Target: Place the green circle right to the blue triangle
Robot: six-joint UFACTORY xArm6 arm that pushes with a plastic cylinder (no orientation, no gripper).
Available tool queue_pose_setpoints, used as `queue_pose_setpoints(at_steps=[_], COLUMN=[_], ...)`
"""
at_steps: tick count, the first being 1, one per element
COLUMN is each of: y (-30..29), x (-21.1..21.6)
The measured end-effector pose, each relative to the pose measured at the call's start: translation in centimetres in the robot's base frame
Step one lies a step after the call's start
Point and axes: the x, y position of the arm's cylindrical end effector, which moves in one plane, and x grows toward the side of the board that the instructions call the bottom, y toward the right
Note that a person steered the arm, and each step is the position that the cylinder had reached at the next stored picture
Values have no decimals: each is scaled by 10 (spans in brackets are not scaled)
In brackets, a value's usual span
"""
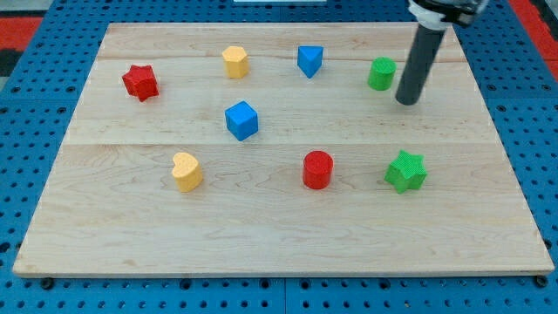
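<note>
The green circle (381, 73) stands near the view's top right of the wooden board (279, 235). The blue triangle (309, 60) stands to its left, with a gap between them. My tip (406, 100) is just to the right of the green circle and slightly below it, close to it but apart.
Also on the board are a red star (139, 82) at the left, a yellow hexagon-like block (234, 61) at the top, a blue cube (241, 119) in the middle, a yellow heart (186, 171), a red cylinder (318, 169) and a green star (405, 171).
</note>
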Motion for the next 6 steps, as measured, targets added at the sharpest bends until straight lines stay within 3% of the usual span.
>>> queue_pose_setpoints(at_steps=[1, 2, 4, 5, 6], y=[-1, -54, -25, -27, -19], x=[-7, 1, -13, -46, -16])
